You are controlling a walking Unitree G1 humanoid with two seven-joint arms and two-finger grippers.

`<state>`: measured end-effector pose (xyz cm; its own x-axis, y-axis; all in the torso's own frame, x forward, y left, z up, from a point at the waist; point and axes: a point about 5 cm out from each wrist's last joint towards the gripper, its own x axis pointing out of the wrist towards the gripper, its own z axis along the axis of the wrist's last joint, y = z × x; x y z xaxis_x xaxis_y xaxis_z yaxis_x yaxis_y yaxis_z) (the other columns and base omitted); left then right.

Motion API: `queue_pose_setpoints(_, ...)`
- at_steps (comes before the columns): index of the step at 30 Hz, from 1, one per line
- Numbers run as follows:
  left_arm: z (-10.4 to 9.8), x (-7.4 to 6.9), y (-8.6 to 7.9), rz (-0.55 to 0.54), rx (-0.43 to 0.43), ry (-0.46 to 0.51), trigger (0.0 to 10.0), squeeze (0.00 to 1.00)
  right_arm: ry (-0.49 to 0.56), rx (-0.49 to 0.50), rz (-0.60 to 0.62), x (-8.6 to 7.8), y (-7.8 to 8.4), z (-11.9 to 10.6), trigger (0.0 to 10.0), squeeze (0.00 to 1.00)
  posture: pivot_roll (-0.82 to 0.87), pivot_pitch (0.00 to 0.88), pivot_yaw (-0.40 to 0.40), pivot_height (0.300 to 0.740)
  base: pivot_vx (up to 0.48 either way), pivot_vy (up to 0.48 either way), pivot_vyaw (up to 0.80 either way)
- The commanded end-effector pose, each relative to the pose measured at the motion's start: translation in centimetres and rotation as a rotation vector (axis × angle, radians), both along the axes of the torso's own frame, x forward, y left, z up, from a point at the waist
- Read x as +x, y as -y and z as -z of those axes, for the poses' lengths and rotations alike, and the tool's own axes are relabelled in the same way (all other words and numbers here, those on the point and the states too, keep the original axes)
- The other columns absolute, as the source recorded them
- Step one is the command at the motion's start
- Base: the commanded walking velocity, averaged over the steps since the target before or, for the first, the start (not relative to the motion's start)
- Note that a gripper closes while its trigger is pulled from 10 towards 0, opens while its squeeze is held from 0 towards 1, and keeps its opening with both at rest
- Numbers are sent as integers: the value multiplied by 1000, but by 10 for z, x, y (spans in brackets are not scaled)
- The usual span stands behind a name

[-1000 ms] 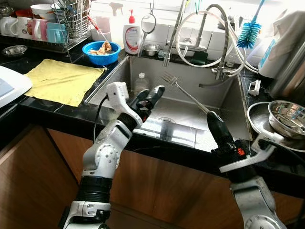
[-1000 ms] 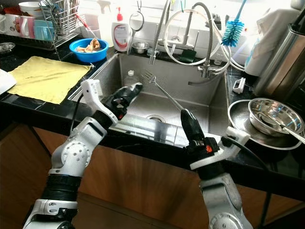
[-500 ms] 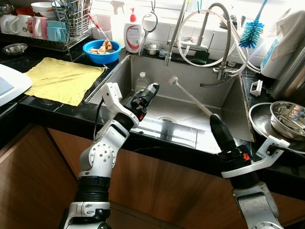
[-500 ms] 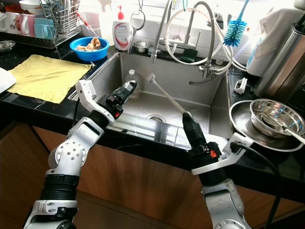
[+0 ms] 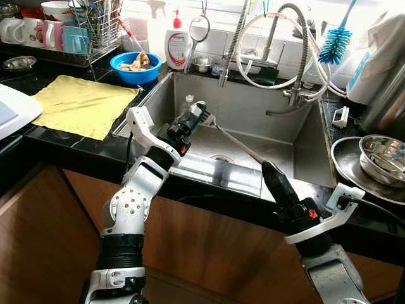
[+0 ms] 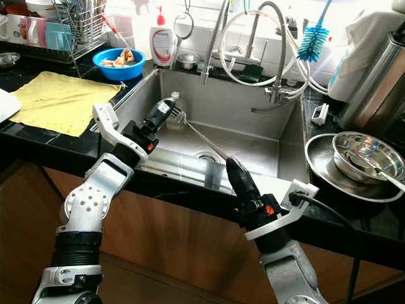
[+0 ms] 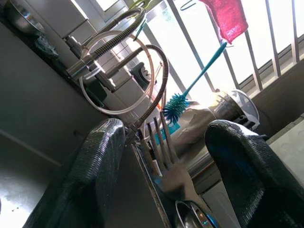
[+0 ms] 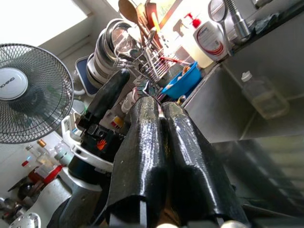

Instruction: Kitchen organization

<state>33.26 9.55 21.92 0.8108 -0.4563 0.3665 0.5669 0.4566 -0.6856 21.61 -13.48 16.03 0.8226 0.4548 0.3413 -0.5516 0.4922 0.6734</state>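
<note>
A metal fork (image 5: 237,142) slants over the steel sink (image 5: 297,145), its handle held in my right gripper (image 5: 269,170), which is shut on it near the sink's front edge. The tined end reaches up and left to my left gripper (image 5: 199,113). In the left wrist view the fork's head (image 7: 171,173) lies between the two open fingers (image 7: 102,161), with gaps on both sides. The right wrist view looks along my right gripper (image 8: 161,107), its fingers pressed together, toward the left arm (image 8: 104,102).
A clear plastic bottle (image 5: 186,104) lies in the sink behind the left gripper. A yellow cloth (image 5: 82,104), blue bowl (image 5: 134,66) and dish rack (image 5: 95,31) are on the left counter. Steel bowls (image 5: 383,152) sit at the right, faucet hoses (image 5: 278,38) behind.
The right gripper swung the fork left and lower. The left gripper rose toward the fork's head, which now sits between its fingers.
</note>
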Motion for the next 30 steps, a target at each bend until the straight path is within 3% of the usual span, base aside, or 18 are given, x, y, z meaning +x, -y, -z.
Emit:
queue_pose_setpoints(1,-8,-3,5,26,10,30,10000,0,4,-2,-7,-1,0,-1,10000,0,60,0,-75,740,0,0,0)
queue_pose_setpoints(2,-8,-4,6,32,16,33,10000,0,3,-2,-6,0,0,-1,10000,0,61,0,-75,740,0,0,0)
queue_pose_setpoints(3,-6,-5,7,39,34,31,9020,0,3,0,-3,0,0,-1,10000,0,62,0,-75,740,0,0,0)
queue_pose_setpoints(4,-5,-5,7,39,43,28,9020,0,3,1,-2,0,0,-1,10000,0,62,0,-75,740,0,0,0)
queue_pose_setpoints(5,-4,-5,8,40,55,26,941,0,8,3,-2,0,-1,-2,10000,0,63,0,-76,740,0,0,0)
queue_pose_setpoints(6,-4,-5,8,40,53,25,0,0,12,5,-4,1,-1,-3,10000,0,62,0,-76,740,0,0,0)
queue_pose_setpoints(30,-6,-6,7,35,39,37,0,0,19,-25,9,4,-3,-5,10000,0,62,0,-76,740,0,0,0)
